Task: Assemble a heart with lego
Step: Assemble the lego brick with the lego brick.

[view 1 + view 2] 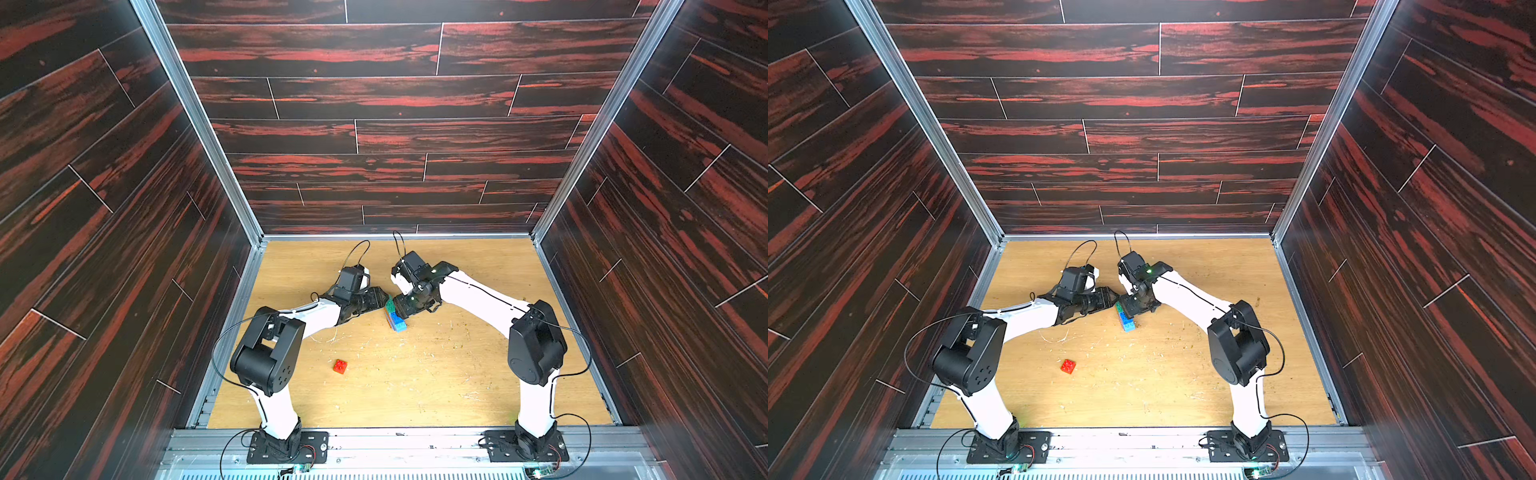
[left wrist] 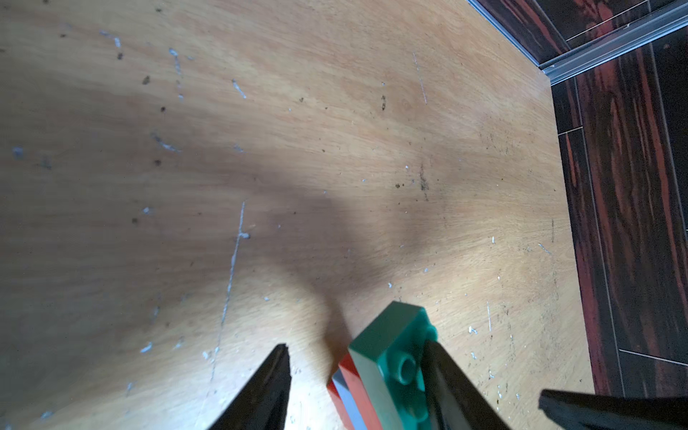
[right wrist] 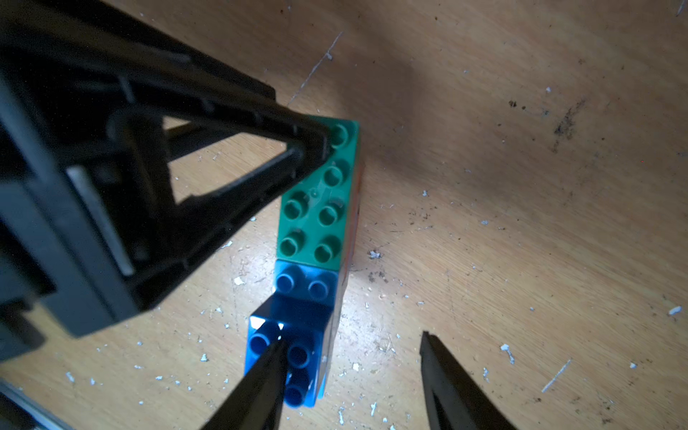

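We see the left gripper (image 2: pixel 355 344) with its jaws apart around one end of the heart (image 3: pixel 316 223), a stepped cluster of joined green, red, light-blue and dark-blue studded plastic bricks. One finger (image 2: pixel 446 379) lies against the studded face of the long green brick (image 2: pixel 387 335), while the opposite finger (image 2: pixel 273 383) stands clear of the red layer behind it. The right gripper (image 3: pixel 353 338) is spread too and clamps nothing. One fingertip (image 3: pixel 266 372) sits over the studs of the dark-blue brick (image 3: pixel 305 316) at the cluster's other end, though we cannot tell whether it touches, and its partner (image 3: pixel 443 383) is off to the side over bare wood. In both top views the heart (image 1: pixel 395 318) (image 1: pixel 1126 320) sits between the two grippers, toward the back middle of the scuffed light wooden tabletop (image 1: pixel 436 374); we cannot tell whether it rests on the wood or hangs just above. A small square red brick (image 1: pixel 340 366) of studded plastic lies loose, well apart, nearer the left arm's base.
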Action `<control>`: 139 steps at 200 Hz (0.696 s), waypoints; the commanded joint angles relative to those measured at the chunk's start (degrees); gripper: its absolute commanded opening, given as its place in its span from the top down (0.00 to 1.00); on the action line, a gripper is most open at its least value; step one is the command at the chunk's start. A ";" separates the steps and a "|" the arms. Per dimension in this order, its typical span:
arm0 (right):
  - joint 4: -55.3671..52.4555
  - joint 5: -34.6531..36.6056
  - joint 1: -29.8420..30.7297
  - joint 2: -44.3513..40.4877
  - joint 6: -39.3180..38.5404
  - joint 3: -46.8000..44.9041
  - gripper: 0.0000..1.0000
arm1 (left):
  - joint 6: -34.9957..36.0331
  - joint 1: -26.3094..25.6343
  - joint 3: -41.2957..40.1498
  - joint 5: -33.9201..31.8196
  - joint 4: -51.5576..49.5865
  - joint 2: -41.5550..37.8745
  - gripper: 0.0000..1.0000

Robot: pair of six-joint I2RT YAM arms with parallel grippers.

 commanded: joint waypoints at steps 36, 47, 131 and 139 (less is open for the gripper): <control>-0.18 5.09 0.01 3.20 -0.41 -7.39 0.41 | 0.54 -0.50 1.51 -2.33 -5.33 1.26 0.40; -0.08 5.87 -0.17 3.49 -0.11 -7.70 0.41 | 0.47 -0.49 1.51 -2.50 -5.28 1.46 0.40; -0.31 2.27 -0.29 0.39 -0.48 0.58 0.37 | 0.37 -0.41 2.66 -2.75 -7.06 -2.87 0.39; -0.59 3.18 -0.27 0.24 -0.26 1.58 0.37 | 0.46 -0.40 2.75 -3.01 -7.22 -4.76 0.39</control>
